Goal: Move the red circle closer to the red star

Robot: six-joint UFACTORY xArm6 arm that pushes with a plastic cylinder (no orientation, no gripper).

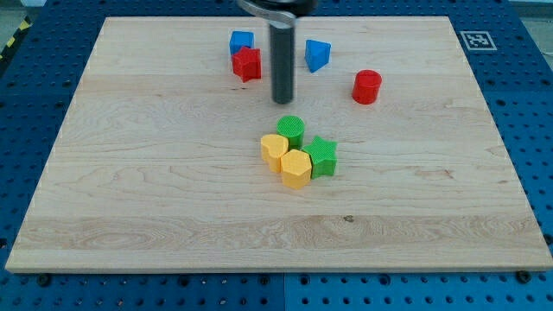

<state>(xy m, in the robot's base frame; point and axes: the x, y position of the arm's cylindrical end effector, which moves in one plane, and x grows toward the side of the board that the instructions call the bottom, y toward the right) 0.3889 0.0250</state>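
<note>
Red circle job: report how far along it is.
Done: nothing visible; the red circle sits apart from the red star, towards the view's right. In hand: my tip stands between them, touching neither. Left: get round the circle's right side and push it leftward.

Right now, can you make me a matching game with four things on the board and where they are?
Things:
1. red circle
2. red star
3. green star
4. my tip

Places:
A. touching a blue block, toward the view's top left
B. alone, toward the view's right of the other blocks
C. between the two red blocks, touching neither
D. in the middle cluster, on its right side, next to a yellow block

Pairs: 1-B, 2-A, 3-D, 4-C
</note>
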